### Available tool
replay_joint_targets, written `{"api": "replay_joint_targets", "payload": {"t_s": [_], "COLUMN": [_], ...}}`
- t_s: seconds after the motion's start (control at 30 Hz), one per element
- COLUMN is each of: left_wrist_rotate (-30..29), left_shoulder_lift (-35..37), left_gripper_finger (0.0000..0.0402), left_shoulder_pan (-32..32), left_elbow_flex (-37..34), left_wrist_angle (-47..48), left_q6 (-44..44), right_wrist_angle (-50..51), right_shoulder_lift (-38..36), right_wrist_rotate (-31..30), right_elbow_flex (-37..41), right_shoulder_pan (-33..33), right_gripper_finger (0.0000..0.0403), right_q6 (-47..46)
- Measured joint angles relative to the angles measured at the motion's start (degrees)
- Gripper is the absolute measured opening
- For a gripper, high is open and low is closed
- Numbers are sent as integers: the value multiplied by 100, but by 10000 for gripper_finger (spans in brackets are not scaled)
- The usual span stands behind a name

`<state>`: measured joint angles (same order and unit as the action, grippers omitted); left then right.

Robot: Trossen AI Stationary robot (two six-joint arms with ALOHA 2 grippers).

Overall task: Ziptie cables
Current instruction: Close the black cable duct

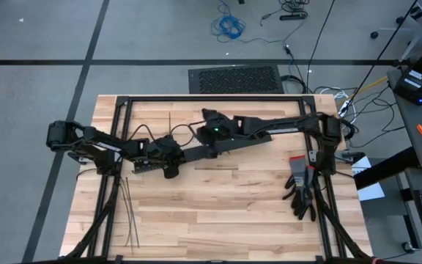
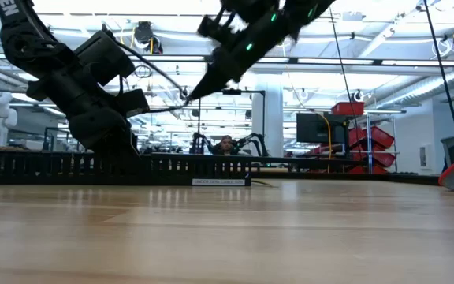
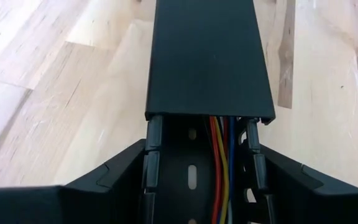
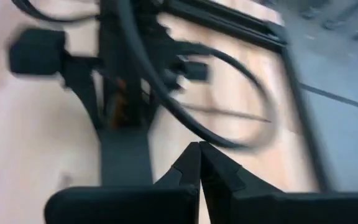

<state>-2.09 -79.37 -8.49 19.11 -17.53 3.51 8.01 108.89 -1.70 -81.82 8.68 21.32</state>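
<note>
Cables [image 3: 221, 168] lie inside black duct [image 3: 207, 59] on tabletop [image 1: 218, 205], unbound. Left pincer [image 3: 199, 186] straddles duct, fingers wide against its sides. Right pincer [image 4: 199, 155] raised, shut, empty. Zipties [image 1: 129, 213] untouched near front-left corner; tying not begun.

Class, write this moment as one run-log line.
left gripper: clamped on black duct | cables: inside duct | right gripper: shut, empty, raised | zipties: on table, untouched
</note>
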Motion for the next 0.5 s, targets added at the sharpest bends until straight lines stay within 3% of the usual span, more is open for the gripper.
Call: {"api": "replay_joint_targets", "payload": {"t_s": [0.1,0.2,0.37,0.5], "left_wrist_rotate": [-12,-14,-7,184], "left_shoulder_lift": [-1,-2,-2,-60], "left_gripper_finger": [247,247,247,247], "left_shoulder_pan": [0,0,62,184], "left_elbow_flex": [-2,-4,-4,-4], "left_wrist_angle": [-21,-105,-162,-189], "left_q6": [-94,-99,-97,-267], "right_wrist_angle": [629,1407,2373,1729], "right_shoulder_lift": [-431,-804,-1089,-963], "right_wrist_rotate": [-854,-1192,-956,-115], "right_elbow_flex": [0,-5,317,802], "right_shoulder_pan": [-143,-189,-106,-267], "right_gripper_finger": [0,0,0,0], "right_q6": [210,102,-697,-1050]}}
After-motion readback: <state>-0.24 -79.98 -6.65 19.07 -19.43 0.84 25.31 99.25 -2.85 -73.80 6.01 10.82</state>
